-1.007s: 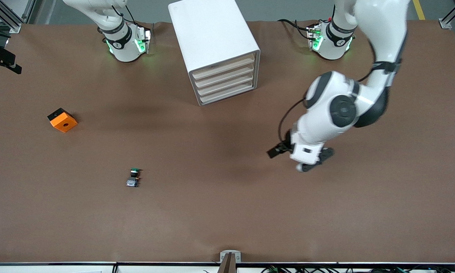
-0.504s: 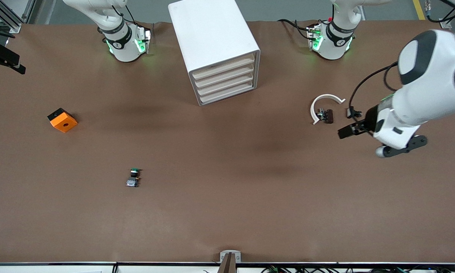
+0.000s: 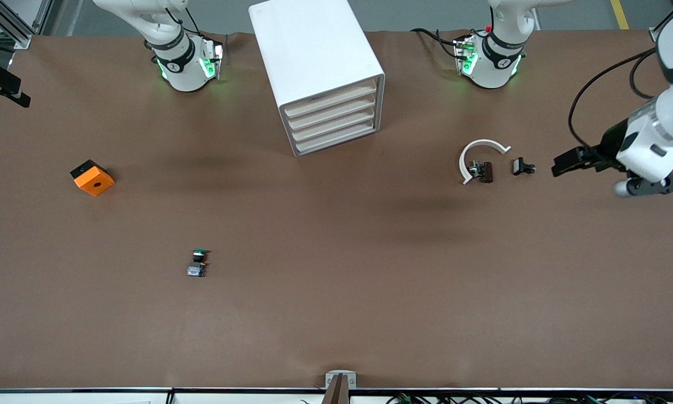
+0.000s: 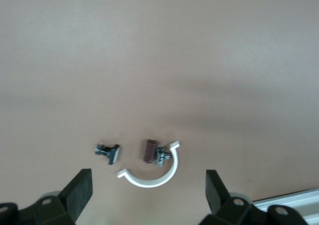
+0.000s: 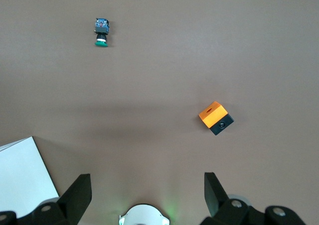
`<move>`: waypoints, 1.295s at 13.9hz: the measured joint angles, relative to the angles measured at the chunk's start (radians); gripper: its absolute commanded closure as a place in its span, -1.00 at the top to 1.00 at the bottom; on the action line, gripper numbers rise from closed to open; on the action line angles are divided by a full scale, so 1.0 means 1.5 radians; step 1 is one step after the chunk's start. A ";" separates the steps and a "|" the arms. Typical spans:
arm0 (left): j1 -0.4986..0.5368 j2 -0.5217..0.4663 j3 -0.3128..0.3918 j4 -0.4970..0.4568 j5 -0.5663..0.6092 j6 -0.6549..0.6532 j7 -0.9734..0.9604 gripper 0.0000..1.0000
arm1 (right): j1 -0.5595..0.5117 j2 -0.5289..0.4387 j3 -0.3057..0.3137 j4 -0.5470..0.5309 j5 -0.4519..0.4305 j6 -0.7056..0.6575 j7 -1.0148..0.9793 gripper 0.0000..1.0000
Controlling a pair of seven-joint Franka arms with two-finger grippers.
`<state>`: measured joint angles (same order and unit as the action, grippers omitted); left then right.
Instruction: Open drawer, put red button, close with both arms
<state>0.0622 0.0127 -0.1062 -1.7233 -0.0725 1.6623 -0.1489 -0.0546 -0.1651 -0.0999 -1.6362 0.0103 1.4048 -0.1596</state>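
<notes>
Left gripper: jaws wide, empty, over the table's left-arm end, near a black clip. Right gripper: jaws wide, empty, hovering by its own base. The red button lies at the open side of a white curved piece. Every drawer of the cabinet is shut — opening probably comes first, which calls for a hold on a drawer front.

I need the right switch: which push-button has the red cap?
The red button, beside the white curved piece toward the left arm's end; the lone green-capped button lies nearer the front camera.
</notes>
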 measured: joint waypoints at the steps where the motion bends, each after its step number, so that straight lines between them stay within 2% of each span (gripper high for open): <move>1: -0.014 -0.019 0.024 -0.020 0.000 0.000 0.014 1.00 | 0.000 0.000 -0.001 0.000 0.000 -0.004 0.000 1.00; 5: -0.031 -0.068 0.042 -0.091 0.011 0.023 0.034 1.00 | 0.000 0.000 -0.001 0.001 0.001 -0.013 0.005 1.00; 9: -0.065 -0.115 0.084 -0.166 0.030 0.073 0.054 1.00 | 0.000 0.000 -0.001 0.001 0.002 -0.014 0.034 1.00; 12: -0.065 -0.144 0.090 -0.200 0.032 0.108 0.060 1.00 | 0.000 0.000 -0.001 0.001 0.002 -0.014 0.034 1.00; 14: -0.063 -0.153 0.091 -0.183 0.035 0.123 0.060 1.00 | 0.000 0.000 -0.001 0.001 0.002 -0.014 0.034 1.00; 16: -0.056 -0.155 0.092 -0.138 0.036 0.117 0.060 1.00 | 0.000 0.000 -0.001 0.001 0.002 -0.014 0.034 1.00; 18: -0.057 -0.149 0.093 -0.078 0.036 0.059 0.060 1.00 | 0.000 0.000 -0.001 0.001 0.002 -0.014 0.034 1.00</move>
<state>-0.0227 -0.2114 0.0328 -1.8402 -0.0193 1.7512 -0.0588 -0.0546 -0.1655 -0.1009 -1.6340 0.0134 1.3844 -0.1079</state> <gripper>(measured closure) 0.000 0.000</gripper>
